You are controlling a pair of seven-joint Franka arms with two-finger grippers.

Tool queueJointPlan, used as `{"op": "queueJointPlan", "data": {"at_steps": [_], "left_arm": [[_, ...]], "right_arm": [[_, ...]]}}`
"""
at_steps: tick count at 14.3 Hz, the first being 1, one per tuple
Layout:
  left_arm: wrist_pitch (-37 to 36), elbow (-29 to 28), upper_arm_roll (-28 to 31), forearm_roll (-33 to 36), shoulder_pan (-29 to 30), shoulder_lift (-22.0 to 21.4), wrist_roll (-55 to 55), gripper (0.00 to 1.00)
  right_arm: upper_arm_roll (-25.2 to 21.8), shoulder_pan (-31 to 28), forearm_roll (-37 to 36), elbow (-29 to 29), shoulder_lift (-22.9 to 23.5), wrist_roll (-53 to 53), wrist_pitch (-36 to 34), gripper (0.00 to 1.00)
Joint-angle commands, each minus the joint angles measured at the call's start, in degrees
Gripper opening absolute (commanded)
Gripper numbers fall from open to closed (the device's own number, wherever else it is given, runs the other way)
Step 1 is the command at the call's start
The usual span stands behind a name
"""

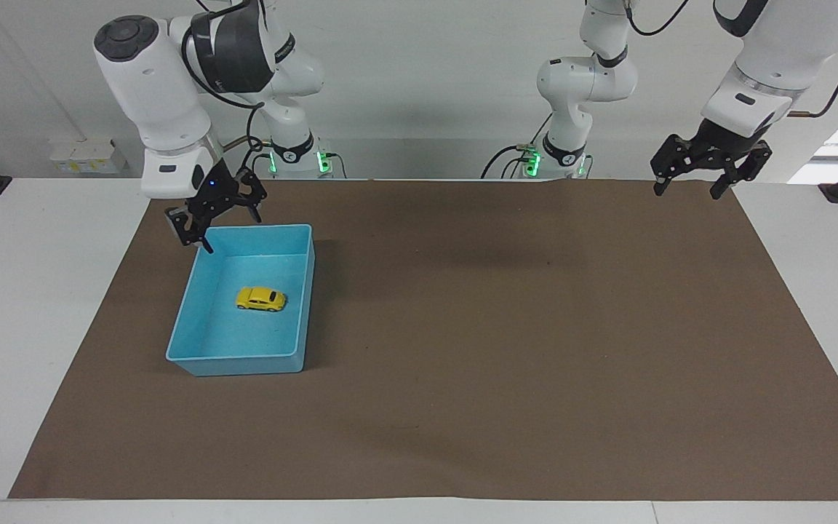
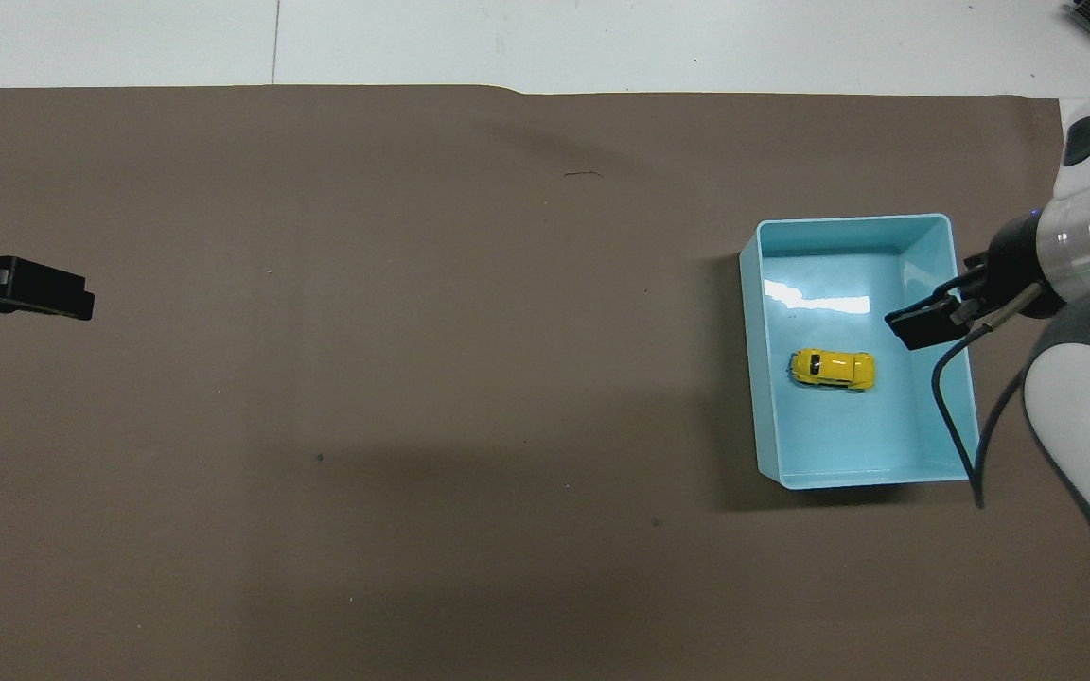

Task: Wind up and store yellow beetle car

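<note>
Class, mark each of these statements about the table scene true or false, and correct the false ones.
1. The yellow beetle car lies inside the blue tray. True.
2. The right gripper is shut on the car. False: it is open, empty, raised over the tray's corner nearest the robots.
3. The left gripper is open and holds nothing. True.
4. The tray sits toward the left arm's end of the table. False: it sits toward the right arm's end.
5. The car lies on its roof. False: it stands on its wheels.
</note>
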Motion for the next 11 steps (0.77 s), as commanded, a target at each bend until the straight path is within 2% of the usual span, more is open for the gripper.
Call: {"op": "queueJointPlan", "data": {"at_steps": [1, 6, 11], "left_arm": [[-0.63, -0.69, -0.4, -0.17, 0.65, -0.85, -0.44, 1.0], [-0.63, -0.69, -0.4, -0.17, 0.65, -0.85, -0.45, 1.0], [-0.63, -0.6, -0.4, -0.17, 0.65, -0.85, -0.44, 1.0]], "right_arm": [[0.07, -0.37, 1.49, 3.07, 0.2, 7.34, -3.06, 1.0], [-0.02, -0.37, 4.3, 3.78, 0.03, 14.89, -3.33, 1.0], [-0.54, -0.37, 3.16, 3.78, -0.5, 15.62, -4.82, 1.0]]}}
